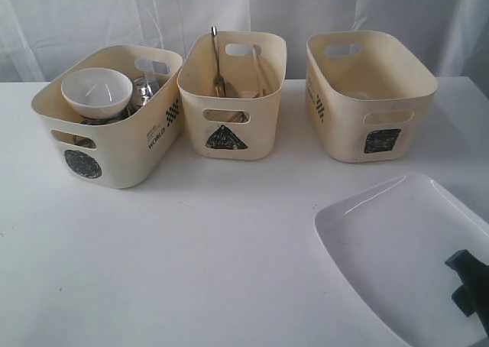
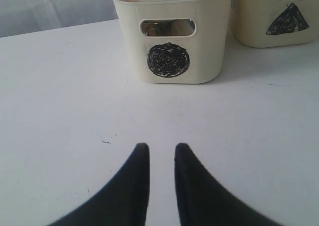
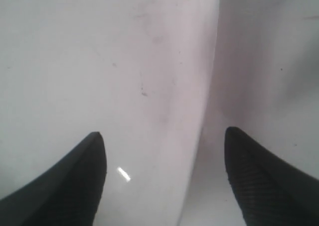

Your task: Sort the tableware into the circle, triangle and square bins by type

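While the large white rectangular plate [image 1: 390, 240] lies flat on the table [image 1: 191, 248], near the front right and well apart from all three bins, you cannot call the sort finished; it looks like the last piece out. Your right gripper [image 1: 463, 280] sits at the plate's near right rim, spread wide and grasping nothing. Beyond it, the square bin [image 1: 344, 125] on the right shows no contents from this angle, and I judge the plate belongs there. The triangle bin [image 1: 260, 125] in the middle holds steel cutlery [image 1: 215, 56] and wooden chopsticks [image 1: 260, 72] standing on end; the circle bin [image 1: 122, 156] on the left holds the white bowl [image 1: 95, 91] with steel mugs [image 1: 144, 91] beside it; so those two types appear done. Nested steel bowls I cannot make out clearly under the white bowl.

Only the right wrist view shows you that the plate's rim runs between the jaws, one fingertip over the plate, the other over bare table; the exterior view hides that. Only the left wrist view shows your left gripper [image 2: 162, 146]; it hovers well above bare table facing the circle bin, jaws drawn near together with a narrow gap, nothing between them; the exterior view does not show it at all.
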